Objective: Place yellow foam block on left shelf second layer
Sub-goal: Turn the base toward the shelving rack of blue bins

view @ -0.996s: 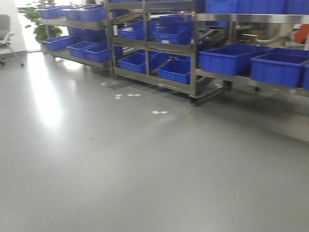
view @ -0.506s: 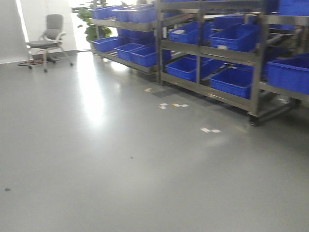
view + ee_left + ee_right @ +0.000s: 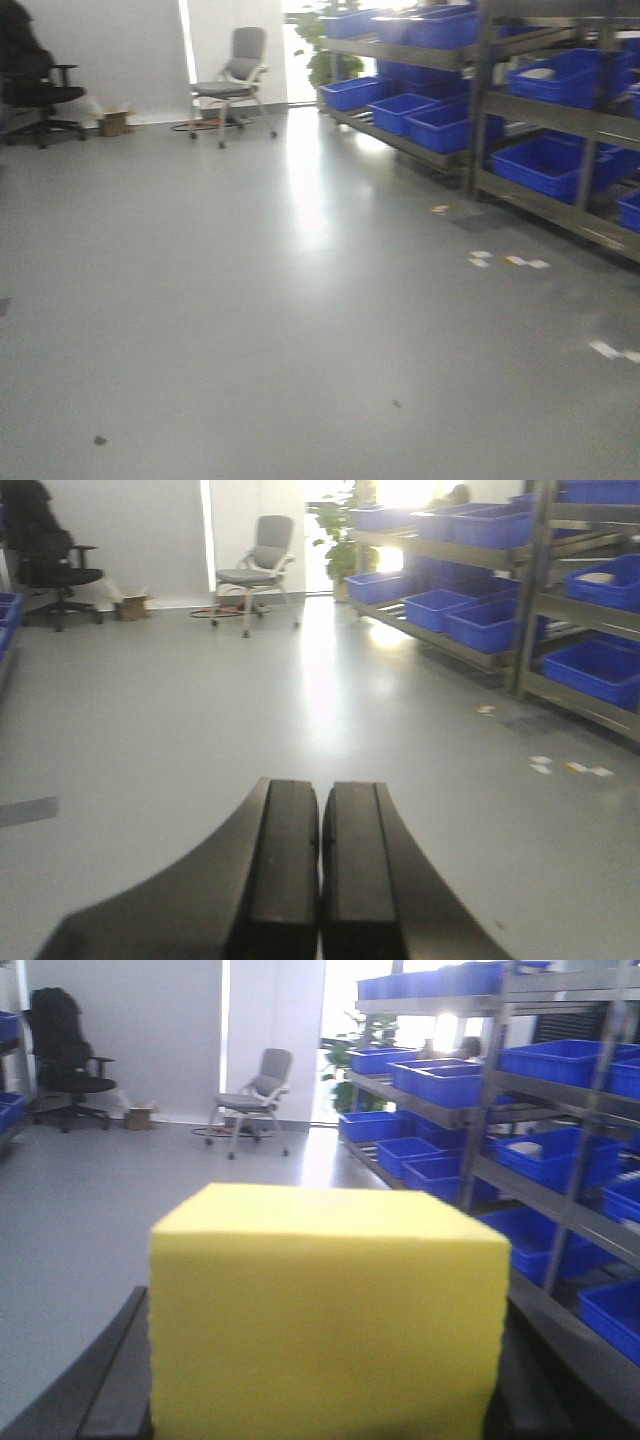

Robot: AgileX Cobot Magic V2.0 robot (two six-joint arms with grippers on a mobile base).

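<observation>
The yellow foam block [image 3: 325, 1310] fills the lower middle of the right wrist view, held between the two black fingers [image 3: 115, 1380] of my right gripper [image 3: 322, 1415], which is shut on it. My left gripper [image 3: 320, 880] is shut and empty, its two black pads pressed together, above bare grey floor. Metal shelves with blue bins [image 3: 560, 150] stand along the right in the front view, in the left wrist view [image 3: 590, 670] and in the right wrist view [image 3: 560, 1060]. Neither gripper shows in the front view.
A grey chair [image 3: 235, 80] stands at the back by a bright doorway, a black office chair [image 3: 35, 90] at the far left. A small cardboard box [image 3: 115, 122] sits by the wall. White tape marks [image 3: 505, 261] dot the grey floor [image 3: 250, 300] near the shelves.
The front view has swung left: the shelves slid from the centre to the right edge, and the grey chair, the black chair and the back wall came into view.
</observation>
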